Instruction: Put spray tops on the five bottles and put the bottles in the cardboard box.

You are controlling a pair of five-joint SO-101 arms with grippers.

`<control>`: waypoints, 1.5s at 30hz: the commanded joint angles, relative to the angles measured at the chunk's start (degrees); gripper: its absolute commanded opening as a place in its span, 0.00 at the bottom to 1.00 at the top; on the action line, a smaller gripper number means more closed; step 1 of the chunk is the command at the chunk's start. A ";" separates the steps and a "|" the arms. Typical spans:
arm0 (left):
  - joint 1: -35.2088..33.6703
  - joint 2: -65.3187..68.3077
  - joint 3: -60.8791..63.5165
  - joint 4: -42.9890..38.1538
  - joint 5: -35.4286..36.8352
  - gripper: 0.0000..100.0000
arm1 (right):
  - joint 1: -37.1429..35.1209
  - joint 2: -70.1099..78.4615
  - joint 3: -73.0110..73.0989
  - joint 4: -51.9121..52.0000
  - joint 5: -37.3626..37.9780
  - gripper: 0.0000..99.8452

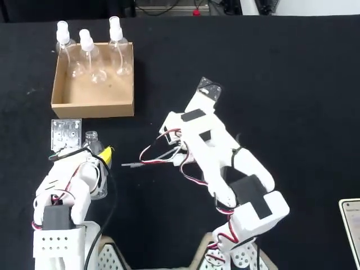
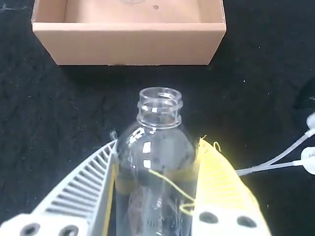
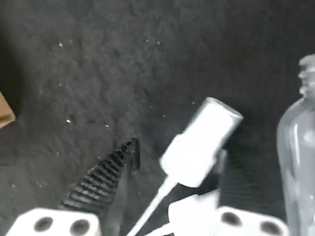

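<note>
The cardboard box (image 1: pixel 93 93) stands at the back left and holds three clear bottles (image 1: pixel 87 59) with white spray tops on. My left gripper (image 1: pixel 95 154) (image 2: pixel 157 147) is shut on an uncapped clear bottle (image 1: pixel 91 139) (image 2: pixel 158 142), whose open neck points toward the box (image 2: pixel 128 46). My right gripper (image 1: pixel 171 154) (image 3: pixel 177 157) is open just right of that bottle. A white spray top (image 3: pixel 202 142) lies between its fingers, and mat shows between it and the black finger (image 3: pixel 106 182). Its thin tube (image 1: pixel 132 165) points left. Another uncapped bottle (image 3: pixel 295 147) lies beside it.
Two thin tubes (image 2: pixel 275 160) from spray tops lie on the black mat near the right gripper. A flat white object (image 1: pixel 352 222) sits at the right table edge. The mat right of the box and behind the right arm is bare.
</note>
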 commanded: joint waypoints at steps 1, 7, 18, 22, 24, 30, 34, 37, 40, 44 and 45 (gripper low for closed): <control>0.57 -0.62 -0.84 -0.79 0.35 0.12 | 0.88 0.04 -3.47 -1.67 9.76 0.07; 0.66 -0.62 -0.92 -0.79 0.35 0.12 | -0.79 0.13 -6.55 -3.25 28.22 0.04; 0.40 -0.62 -0.84 -0.79 0.35 0.12 | -3.34 -10.07 -9.71 -2.64 38.33 0.04; 0.48 -0.62 -0.92 -0.79 0.35 0.12 | -4.84 -20.18 -8.75 -2.73 38.42 0.04; 0.31 -0.62 -1.01 -0.79 0.35 0.12 | -5.54 -24.84 -7.96 -3.16 38.42 0.04; 0.66 -0.62 -0.84 -0.79 0.35 0.12 | -7.38 -34.59 -7.69 -3.16 38.33 0.04; 0.75 -0.62 -1.10 -0.62 0.35 0.12 | -7.30 -39.25 -8.48 -3.60 38.15 0.04; 2.42 -0.70 -3.56 0.70 0.35 0.12 | -7.21 -43.47 -8.40 -6.24 38.24 0.04; 8.31 -0.70 -8.13 2.99 0.26 0.12 | -4.84 -47.52 -8.40 -8.26 38.15 0.04; 17.80 -0.70 -12.00 2.90 -2.29 0.12 | -0.88 -51.82 -8.66 -9.14 38.07 0.04; 19.82 -0.70 -12.79 2.81 -2.64 0.12 | -0.44 -52.79 -8.48 -8.97 38.07 0.04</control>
